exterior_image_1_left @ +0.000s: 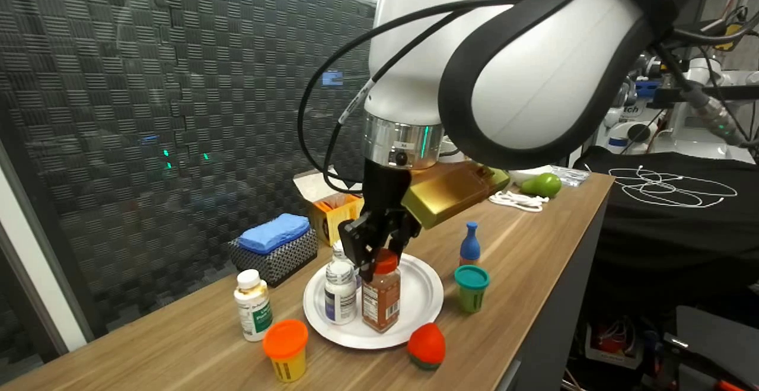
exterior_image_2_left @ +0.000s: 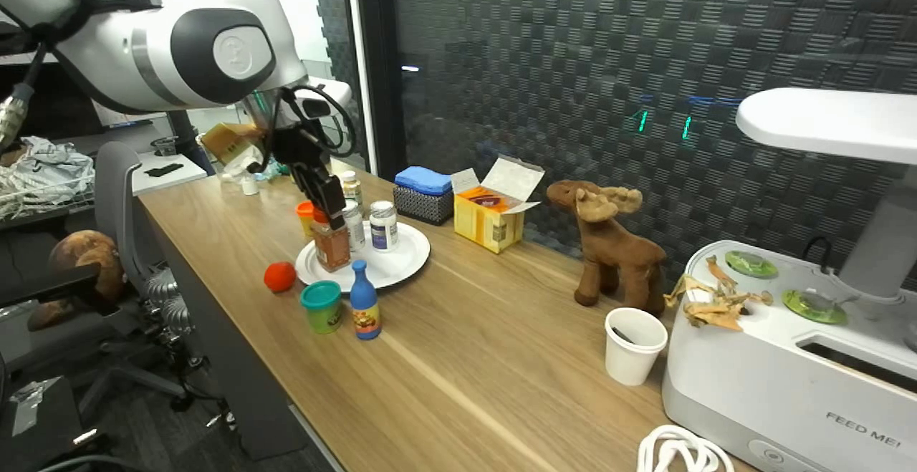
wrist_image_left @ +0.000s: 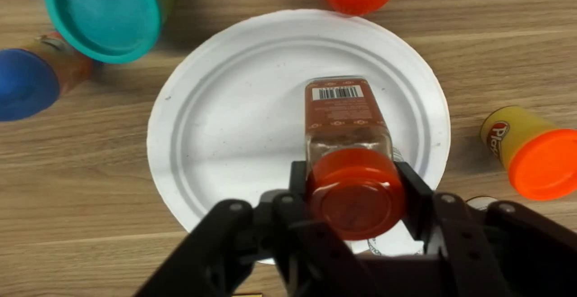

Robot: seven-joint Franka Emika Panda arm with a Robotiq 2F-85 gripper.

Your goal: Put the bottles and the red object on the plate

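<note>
In an exterior view: gripper (exterior_image_1_left: 381,261) clamped about the lid of a red-capped bottle (exterior_image_1_left: 381,305), jaws partway apart. Bottle upright over the plate (exterior_image_1_left: 422,290); base contact hard to judge. 2 white bottles (exterior_image_1_left: 340,299) stand on the plate beside it. Off the plate, on the table (exterior_image_1_left: 178,343): green-labelled bottle (exterior_image_1_left: 254,308), orange-lidded jar (exterior_image_1_left: 286,349), red object (exterior_image_1_left: 427,343) just beside the rim.

In an exterior view: blue bottle (exterior_image_2_left: 365,306) and teal-lidded jar (exterior_image_2_left: 322,307) upright side by side on the table.

Wrist view: a jaw against each side of the lid; red object at the rim, touching or apart unclear.
</note>
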